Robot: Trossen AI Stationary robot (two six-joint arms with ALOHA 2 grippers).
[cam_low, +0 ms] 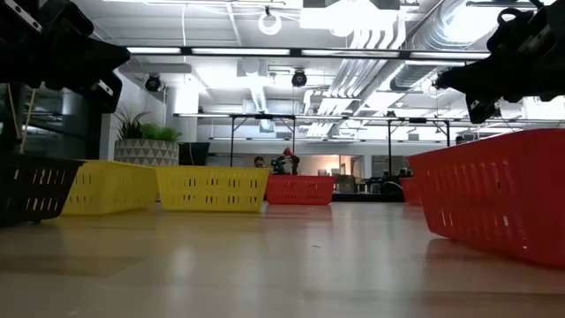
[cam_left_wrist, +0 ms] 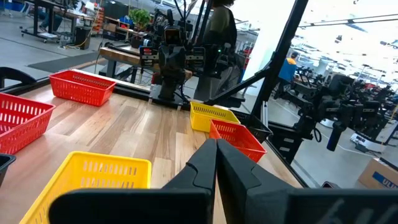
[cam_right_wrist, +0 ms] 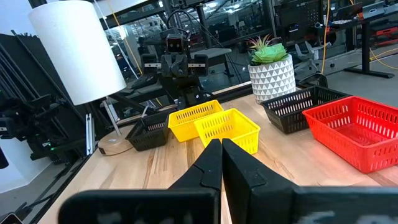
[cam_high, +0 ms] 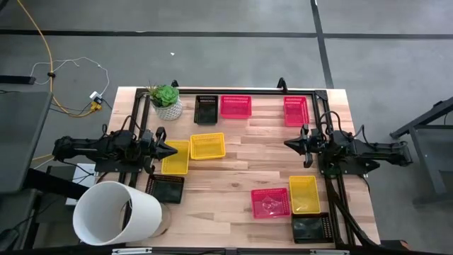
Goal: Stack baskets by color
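High view: you have nine mesh-sided plastic baskets spread on the wood-plank table (cam_high: 233, 149), none stacked. By the plant (cam_high: 166, 101): black basket (cam_high: 206, 109), then pink baskets (cam_high: 235, 106) and (cam_high: 296, 110) along the same edge. Yellow baskets (cam_high: 207, 146) and (cam_high: 175, 156) sit just below the plant; the table's middle is open. No readable writing. Left gripper (cam_high: 172, 149) and right gripper (cam_high: 289, 143) hover, fingers together, nothing held.

Low view: pink basket (cam_low: 499, 190) close, yellow basket (cam_low: 212, 188) beyond.

Wrist views: both show pinched fingers (cam_left_wrist: 214, 165) and (cam_right_wrist: 217, 163).
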